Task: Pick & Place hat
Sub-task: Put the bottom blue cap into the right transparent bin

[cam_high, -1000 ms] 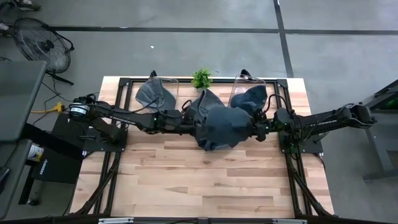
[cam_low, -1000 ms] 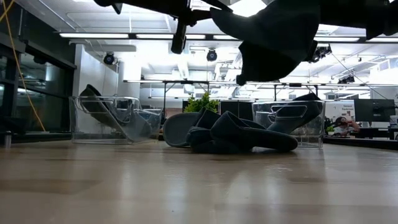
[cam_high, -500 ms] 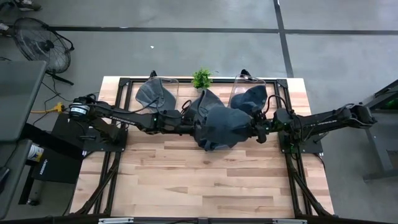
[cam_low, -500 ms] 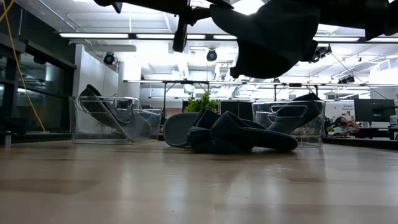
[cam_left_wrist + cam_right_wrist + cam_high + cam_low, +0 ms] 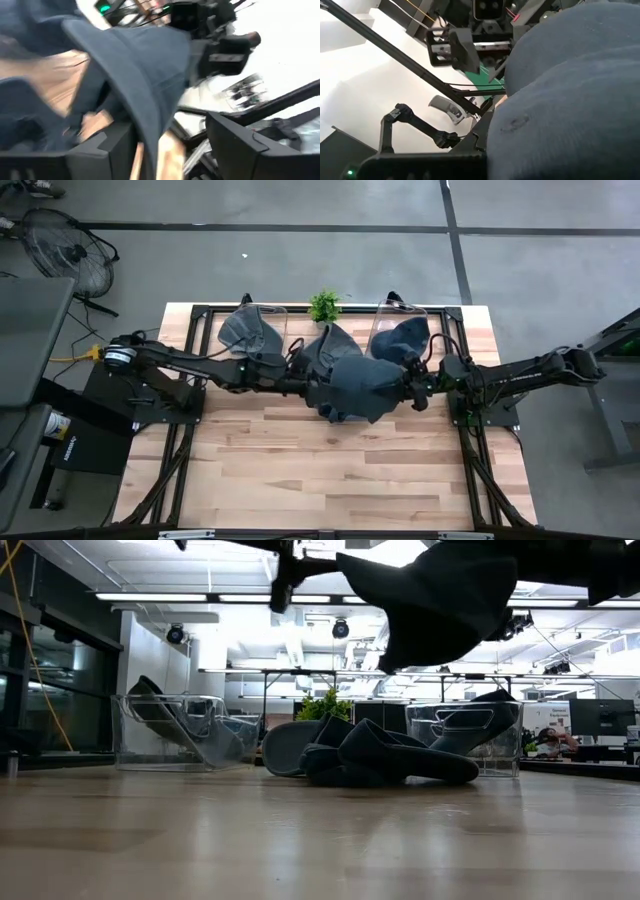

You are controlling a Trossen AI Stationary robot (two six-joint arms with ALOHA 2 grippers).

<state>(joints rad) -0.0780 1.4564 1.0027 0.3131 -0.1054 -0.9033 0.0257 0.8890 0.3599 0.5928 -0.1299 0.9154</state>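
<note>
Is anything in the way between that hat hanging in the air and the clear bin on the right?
Nothing visible blocks it. The hat hangs clear above the table, held by the right gripper, and the right bin is open-topped, though another hat already sits inside.

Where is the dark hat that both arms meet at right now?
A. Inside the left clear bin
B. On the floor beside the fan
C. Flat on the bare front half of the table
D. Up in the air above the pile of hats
D: the low view shows the dark hat hanging under the arms, clear of the pile of hats on the table.
</note>
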